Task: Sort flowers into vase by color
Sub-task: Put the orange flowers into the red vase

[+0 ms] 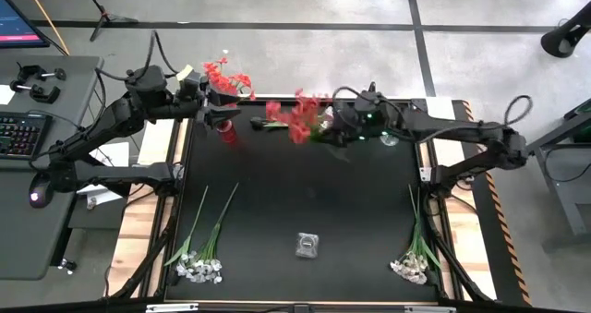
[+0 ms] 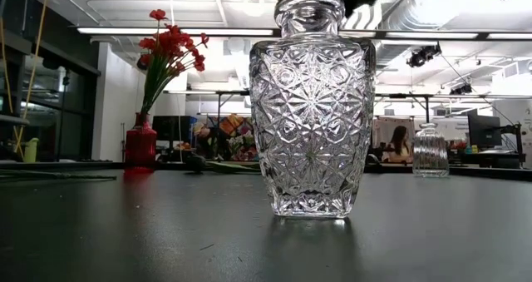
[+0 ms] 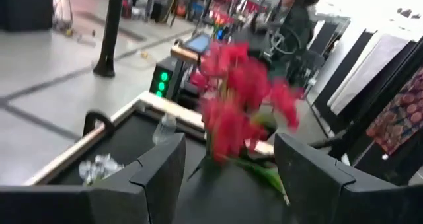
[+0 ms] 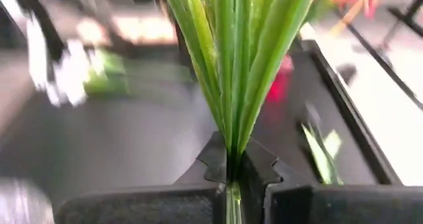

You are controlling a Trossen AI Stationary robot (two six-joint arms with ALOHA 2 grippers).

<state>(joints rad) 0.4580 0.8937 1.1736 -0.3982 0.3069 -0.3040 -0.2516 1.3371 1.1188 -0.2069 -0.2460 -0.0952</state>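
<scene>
I've got the right gripper (image 4: pixel 232 174) clamped tight on a bundle of green stems (image 4: pixel 231 65), fingers pinched right together with the stalks fanning up out of the pinch. From above, that gripper (image 1: pixel 343 126) sits over the far edge of the black table (image 1: pixel 305 193), and the red flowers (image 1: pixel 295 117) it carries spread out toward the red vase (image 1: pixel 227 128). They hang in the air between the two arms, near that vase but clear of its mouth. The left gripper (image 3: pixel 228 164) has its fingers spread wide with nothing between them, and through the gap I see the held red blossoms (image 3: pixel 241 98) just ahead. On the overhead, the left gripper (image 1: pixel 205 99) sits right by the red vase, touching or nearly so, I can't tell which. That vase already holds a spray of red blossoms (image 1: pixel 222 73), and the low camera shows them standing upright in it (image 2: pixel 166 53), well behind the clear cut-glass vase (image 2: pixel 310 107) that fills the foreground. That big glass vase (image 1: pixel 307 245) stands on the near half of the table from the red vase, roughly central. White flowers (image 1: pixel 199 248) lie flat on the near left corner, stems pointing up toward the red vase. A second white bunch (image 1: pixel 416 253) lies on the near right corner. A small clear vase (image 2: pixel 430 151) stands far off, on the glass vase's right in the low view.
</scene>
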